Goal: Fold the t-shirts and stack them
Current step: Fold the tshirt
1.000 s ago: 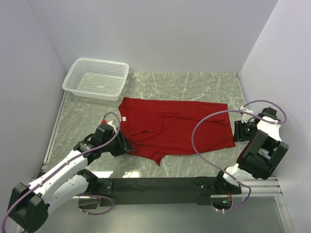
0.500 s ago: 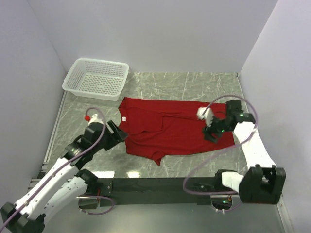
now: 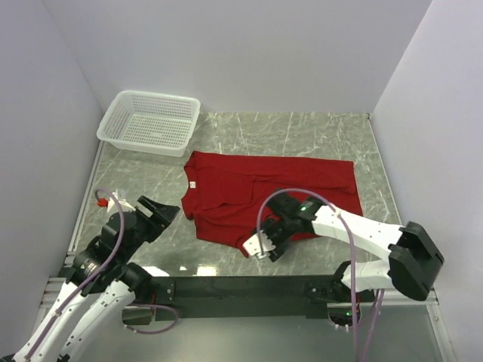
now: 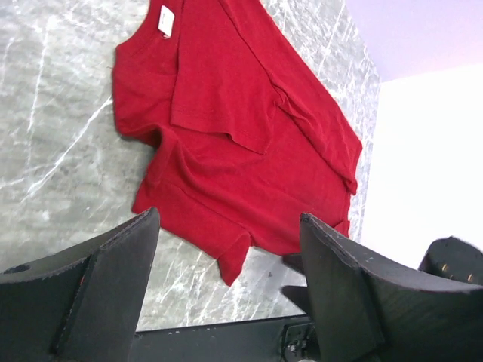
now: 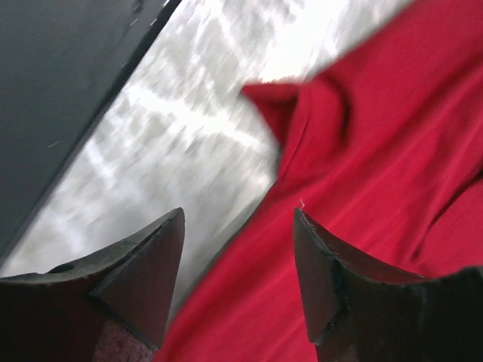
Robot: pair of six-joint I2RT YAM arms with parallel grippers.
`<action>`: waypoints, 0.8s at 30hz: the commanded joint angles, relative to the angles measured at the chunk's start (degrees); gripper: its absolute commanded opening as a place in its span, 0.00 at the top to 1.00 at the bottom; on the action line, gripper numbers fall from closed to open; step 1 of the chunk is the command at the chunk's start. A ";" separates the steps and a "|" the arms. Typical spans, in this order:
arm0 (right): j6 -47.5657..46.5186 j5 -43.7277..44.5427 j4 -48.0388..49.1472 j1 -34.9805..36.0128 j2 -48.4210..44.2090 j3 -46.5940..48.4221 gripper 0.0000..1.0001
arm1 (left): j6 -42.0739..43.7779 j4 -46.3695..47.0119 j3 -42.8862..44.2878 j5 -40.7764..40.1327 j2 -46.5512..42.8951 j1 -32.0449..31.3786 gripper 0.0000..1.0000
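One deep-red t-shirt [image 3: 264, 192] lies spread across the marble table, its white neck label [image 3: 193, 183] at the left end. My left gripper [image 3: 157, 211] hovers left of the shirt, clear of it, jaws open and empty. The left wrist view looks over the whole t-shirt [image 4: 249, 113] between the spread fingers of the left gripper [image 4: 229, 219]. My right gripper [image 3: 268, 247] is low over the shirt's near hem, beside the sleeve corner [image 3: 247, 251]. In the right wrist view the right gripper [image 5: 238, 219] is open, straddling the hem of the t-shirt [image 5: 392, 151], nothing pinched.
A white mesh basket [image 3: 121, 132] stands at the back left corner, with nothing visible inside. The black base rail [image 3: 241, 286] runs along the near table edge, just below the sleeve corner. Walls close in the table on three sides.
My left gripper let go of the collar side and drew back to the left, opening wider. My right arm swung from the right edge across the shirt to its near hem.
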 commanded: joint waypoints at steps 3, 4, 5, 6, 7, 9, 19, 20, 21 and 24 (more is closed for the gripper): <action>1.24 12.31 12.53 11.12 5.02 3.74 0.36 | -3.17 -4.52 0.54 -2.02 -2.64 -0.05 0.20; 1.32 13.54 14.97 12.44 6.42 3.65 0.36 | -3.44 -4.87 0.98 -2.19 -2.90 -0.13 0.21; 1.15 14.68 15.95 14.63 7.05 3.48 0.36 | -3.44 -5.22 1.07 -2.19 -2.99 -0.13 0.21; 1.06 16.17 16.83 15.26 8.27 3.30 0.36 | -3.53 -5.66 1.16 -2.19 -3.08 -0.13 0.21; 0.80 16.62 17.97 15.88 8.89 3.30 0.36 | -3.53 -6.01 1.42 -2.28 -3.34 -0.13 0.21; 0.10 16.71 18.24 16.76 10.12 3.13 0.37 | -3.70 -6.28 1.60 -2.19 -3.34 -0.13 0.21; 6.05 18.12 21.59 19.66 14.61 5.14 0.76 | -3.88 -3.12 -1.03 0.70 -3.79 -0.13 0.21; 7.37 17.08 21.50 19.75 14.78 5.84 0.91 | -3.79 -2.68 -1.04 0.88 -3.61 -0.05 0.21; 8.87 16.46 21.41 19.66 14.70 6.89 0.95 | -3.62 -2.50 -1.12 1.06 -3.26 -0.05 0.21; 14.84 13.21 20.45 18.26 13.04 8.74 1.00 | -3.18 -2.33 -1.21 1.32 -2.64 -0.13 0.21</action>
